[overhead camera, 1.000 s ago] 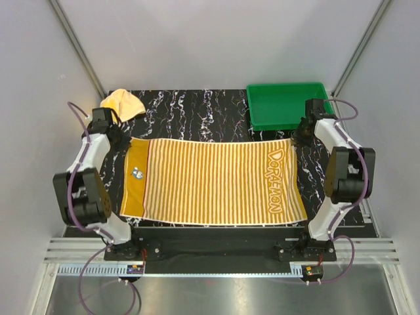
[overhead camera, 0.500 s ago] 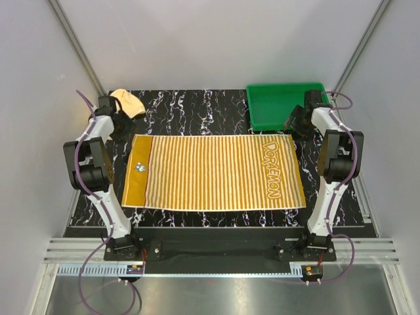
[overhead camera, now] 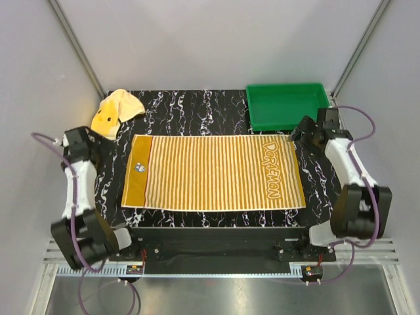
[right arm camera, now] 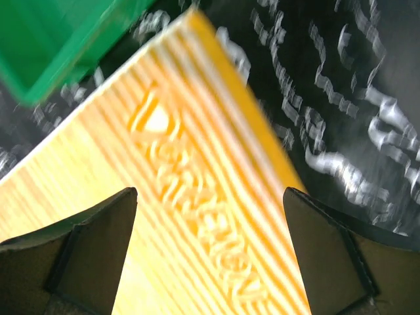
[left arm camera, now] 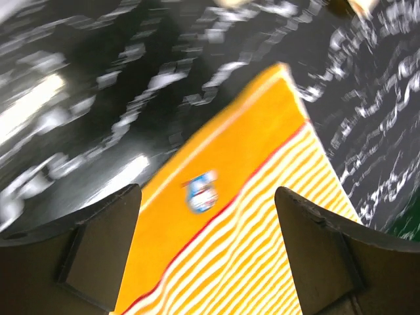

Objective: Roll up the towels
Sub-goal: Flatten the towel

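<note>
Beneath the left gripper (left arm camera: pixel 209 259), its fingers spread wide and empty, lies the solid orange end of the striped towel (overhead camera: pixel 210 172). Beneath the right gripper (right arm camera: pixel 210 259), equally wide and empty, lies the lettered end. This towel is spread flat, unrolled. Beyond the left gripper, the yellow towel (overhead camera: pixel 117 111) sits crumpled. Judging from this, all the rolling remains to do.
</note>
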`<control>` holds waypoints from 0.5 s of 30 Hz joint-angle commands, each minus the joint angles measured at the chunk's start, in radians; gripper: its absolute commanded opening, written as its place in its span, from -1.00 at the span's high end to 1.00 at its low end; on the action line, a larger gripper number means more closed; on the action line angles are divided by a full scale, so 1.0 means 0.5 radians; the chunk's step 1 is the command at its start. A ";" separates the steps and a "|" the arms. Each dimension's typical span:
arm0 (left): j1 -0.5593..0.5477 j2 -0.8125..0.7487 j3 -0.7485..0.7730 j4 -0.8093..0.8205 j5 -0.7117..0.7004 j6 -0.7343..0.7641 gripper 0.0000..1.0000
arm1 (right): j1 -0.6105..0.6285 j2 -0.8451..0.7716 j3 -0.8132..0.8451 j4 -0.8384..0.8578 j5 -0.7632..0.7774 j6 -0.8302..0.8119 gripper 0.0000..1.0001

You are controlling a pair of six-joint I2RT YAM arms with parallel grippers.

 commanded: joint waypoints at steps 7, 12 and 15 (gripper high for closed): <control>0.185 -0.736 -0.702 -0.272 0.242 -0.316 -0.81 | 0.506 -0.728 -0.579 0.070 -0.314 0.336 -0.99; 0.324 -0.669 -0.951 -0.235 0.663 -0.384 -0.70 | 0.512 -0.793 -0.687 0.052 -0.345 0.290 -0.99; 0.321 -0.776 -0.991 -0.358 0.612 -0.311 -0.64 | 0.509 -0.784 -0.699 0.058 -0.339 0.253 -0.99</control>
